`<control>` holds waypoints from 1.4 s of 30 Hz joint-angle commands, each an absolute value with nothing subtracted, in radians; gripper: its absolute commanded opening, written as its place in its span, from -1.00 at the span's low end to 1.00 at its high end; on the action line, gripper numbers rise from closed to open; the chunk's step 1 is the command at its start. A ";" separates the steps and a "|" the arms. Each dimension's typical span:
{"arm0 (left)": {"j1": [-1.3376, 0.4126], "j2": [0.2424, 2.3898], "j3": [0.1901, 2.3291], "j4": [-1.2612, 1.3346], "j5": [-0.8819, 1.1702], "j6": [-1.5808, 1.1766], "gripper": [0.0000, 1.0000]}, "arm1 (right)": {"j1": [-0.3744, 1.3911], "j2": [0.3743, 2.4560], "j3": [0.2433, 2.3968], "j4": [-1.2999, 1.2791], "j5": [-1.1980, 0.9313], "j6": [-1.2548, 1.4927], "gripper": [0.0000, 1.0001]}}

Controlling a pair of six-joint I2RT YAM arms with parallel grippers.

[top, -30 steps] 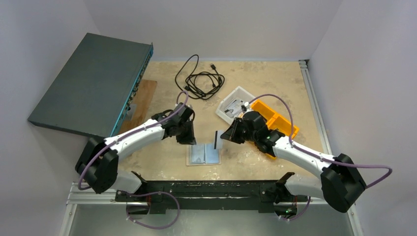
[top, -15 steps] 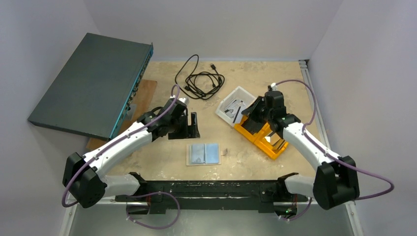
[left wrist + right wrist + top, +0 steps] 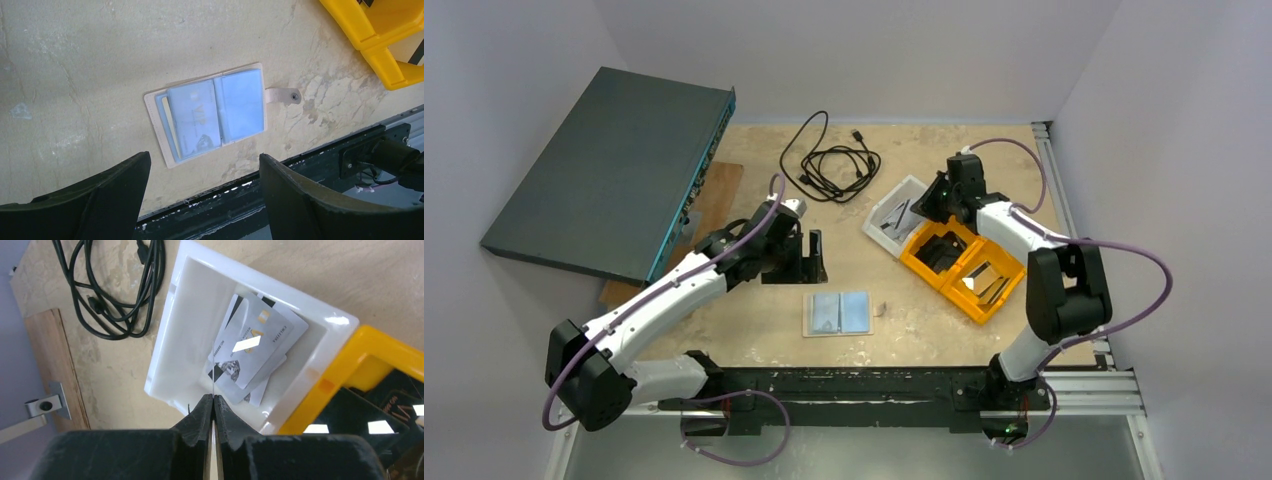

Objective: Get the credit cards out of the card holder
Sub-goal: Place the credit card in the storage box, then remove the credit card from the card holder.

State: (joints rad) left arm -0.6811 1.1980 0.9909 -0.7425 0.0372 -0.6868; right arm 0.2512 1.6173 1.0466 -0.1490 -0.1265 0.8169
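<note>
The left arm [image 3: 664, 295] reaches forward and low, wrist bent, so the left gripper [image 3: 806, 262] hangs just beyond the far edge of the card holder [image 3: 837, 313], jaws spread wide and empty. The right arm [image 3: 1014, 225] stretches far out, folded at the elbow. The right gripper [image 3: 213, 397] sits well beyond the card holder, to its right, pinched tight on a thin credit card [image 3: 213, 375] held edge-on.

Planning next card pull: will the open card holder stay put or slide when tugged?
Probably slides: the card holder lies thin, flat and unpinned on the table. Likely floppy at its fold, as both halves lie fully open.
</note>
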 commanded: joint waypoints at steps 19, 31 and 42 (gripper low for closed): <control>-0.672 1.167 0.948 -0.726 0.017 -0.698 0.59 | 0.388 1.471 1.060 -0.270 -0.099 0.690 -0.10; -0.607 1.131 0.830 -0.733 -0.061 -0.803 0.46 | 0.886 1.434 0.930 -0.264 0.069 0.828 -0.13; -0.571 1.073 0.805 -0.768 -0.096 -0.814 0.29 | 1.057 1.683 1.125 -0.365 0.231 0.798 -0.10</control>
State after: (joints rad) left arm -0.5884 1.1122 0.8192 -0.7589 -0.0647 -0.7979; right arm 1.0309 1.6505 1.0458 -0.3344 0.1387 0.8070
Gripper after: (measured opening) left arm 0.661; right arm 0.449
